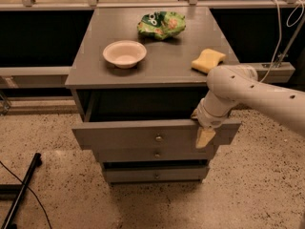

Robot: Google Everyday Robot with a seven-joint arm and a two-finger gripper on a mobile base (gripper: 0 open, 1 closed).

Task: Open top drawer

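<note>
While the grey top drawer [128, 135] juts open, the gripper [205, 136] overhangs its front; grip unclear.

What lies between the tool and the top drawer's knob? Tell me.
Only bare drawer front, in the camera view. The tool sits at the top drawer's front edge, apart from the knob.

- No words, numbers, brands or signs can be read.
- The green bag [161, 24], behind and left of the gripper [206, 136], has a print with no legible letters.
- The gripper sits at the top drawer's [133, 135] front edge, right end.
</note>
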